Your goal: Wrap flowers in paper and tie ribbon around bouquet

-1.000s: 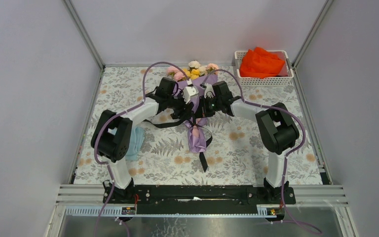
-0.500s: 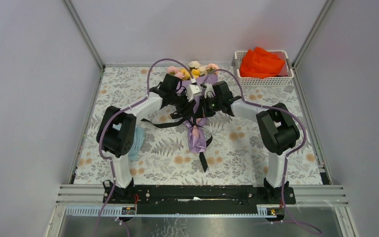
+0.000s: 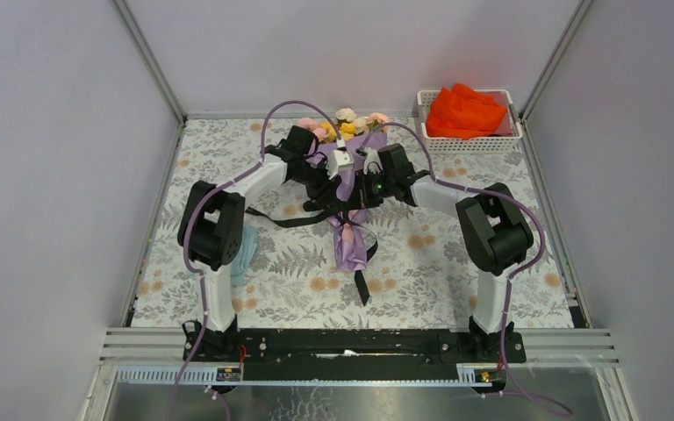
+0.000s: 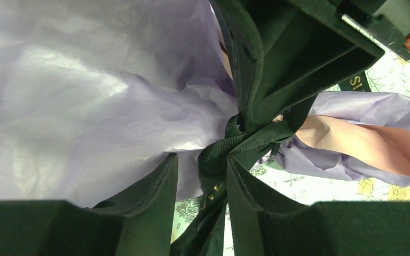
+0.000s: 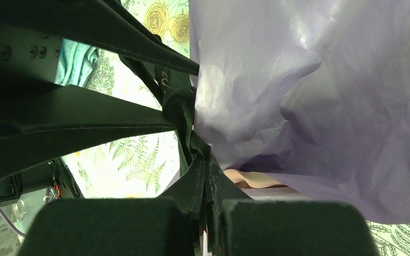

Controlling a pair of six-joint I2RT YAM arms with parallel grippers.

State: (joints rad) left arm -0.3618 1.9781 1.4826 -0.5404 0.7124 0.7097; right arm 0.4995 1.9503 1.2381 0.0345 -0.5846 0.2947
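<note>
At the middle of the table [image 3: 491, 263] the bouquet [image 3: 352, 241] lies with the flowers [image 3: 344, 123] at the far end and the ribbon [image 4: 219, 154] cinching the paper [image 4: 85, 106] at its waist. Tying is the step in hand. The right gripper [image 5: 205, 186] is clamped on a ribbon strand. The left gripper [image 4: 202, 186] holds its jaws apart astride the bunched ribbon, though whether a pad touches it is unclear. Next, the left probably needs to pinch its strand so both can pull tight without tearing the paper.

The bouquet [image 3: 351, 244] lies mid-table [image 3: 456, 263], with its roses [image 3: 344, 123] toward the far edge. The crumpled purple paper [image 4: 85, 106] narrows toward the near edge. A black ribbon [image 4: 229, 146] cinches its middle, ends trailing.
</note>
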